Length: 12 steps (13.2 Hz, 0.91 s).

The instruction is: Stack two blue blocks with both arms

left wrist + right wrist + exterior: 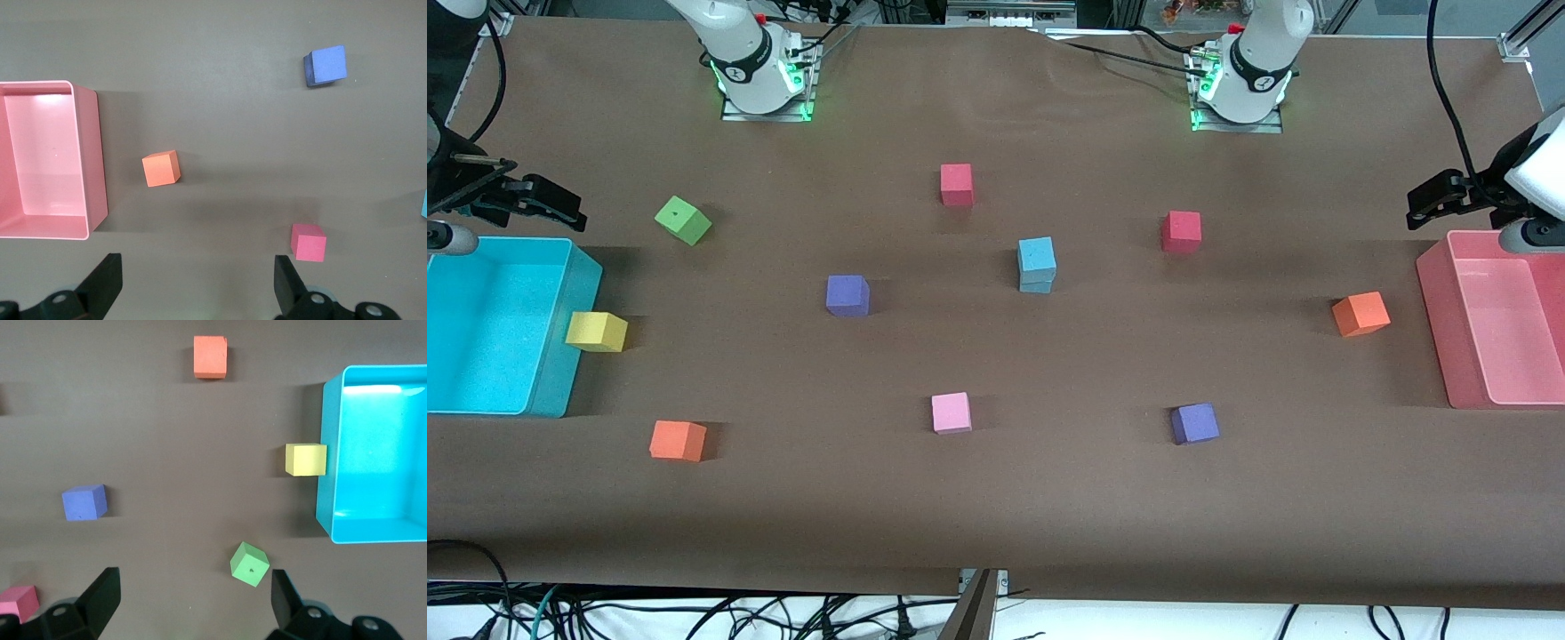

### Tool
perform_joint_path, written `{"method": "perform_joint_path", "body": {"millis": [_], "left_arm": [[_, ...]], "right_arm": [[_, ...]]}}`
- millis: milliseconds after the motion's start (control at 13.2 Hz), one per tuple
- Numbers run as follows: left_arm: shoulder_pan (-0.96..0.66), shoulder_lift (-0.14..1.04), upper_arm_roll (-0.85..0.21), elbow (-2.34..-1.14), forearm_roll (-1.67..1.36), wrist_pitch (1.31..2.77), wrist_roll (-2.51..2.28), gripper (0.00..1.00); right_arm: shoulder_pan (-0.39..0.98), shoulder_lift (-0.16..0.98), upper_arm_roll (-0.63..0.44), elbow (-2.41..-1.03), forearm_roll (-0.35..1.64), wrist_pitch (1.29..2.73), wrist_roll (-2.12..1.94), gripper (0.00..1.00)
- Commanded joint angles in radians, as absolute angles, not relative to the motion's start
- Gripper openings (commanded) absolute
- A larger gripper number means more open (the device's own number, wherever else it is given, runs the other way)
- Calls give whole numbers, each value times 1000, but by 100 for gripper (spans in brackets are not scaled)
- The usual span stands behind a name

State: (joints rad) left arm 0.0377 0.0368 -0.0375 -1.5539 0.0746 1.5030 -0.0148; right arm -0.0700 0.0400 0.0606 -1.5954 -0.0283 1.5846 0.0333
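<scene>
The two blue blocks stand stacked in the middle of the table, the upper one [1037, 255] resting squarely on the lower one [1037, 284]. A sliver of blue block [424, 203] shows at the edge of the left wrist view. My left gripper [1416, 207] [198, 270] hangs open and empty over the table by the pink bin, well away from the stack. Over the table by the cyan bin, my right gripper [560, 206] [193, 587] is open and empty too. Neither gripper touches anything.
A cyan bin [551, 373] sits at the right arm's end with a yellow cube [596, 331] against it, and a pink bin [1436, 302] at the left arm's end. Red [1181, 231], purple [847, 295], orange [1360, 314], pink [951, 412] and green [682, 220] cubes lie scattered.
</scene>
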Motion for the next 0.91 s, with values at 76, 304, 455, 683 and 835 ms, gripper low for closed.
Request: {"method": "perform_joint_path", "body": {"millis": [76,304,455,683,835], "left_arm": [[44,32,-34,-1552,64,1517,-20,100],[48,31,-34,-1552,63,1519,-20,100],[48,31,-32,-1552,55,1520,-18,100],[61,32,-32,-1552,37,1522,-20,100],[61,31,-32,-1552,37,1522,-20,100]], "right_arm": [[-75,11,66,-1624,-12,1614,57,100],[-77,11,63,-1623,-15,1614,57,100],[-77,14,63,-1621,-15,1612,57,100],[-74,14,63,-1621,-15,1612,57,100],[-72,15,63,-1623,-15,1617,57,100]]}}
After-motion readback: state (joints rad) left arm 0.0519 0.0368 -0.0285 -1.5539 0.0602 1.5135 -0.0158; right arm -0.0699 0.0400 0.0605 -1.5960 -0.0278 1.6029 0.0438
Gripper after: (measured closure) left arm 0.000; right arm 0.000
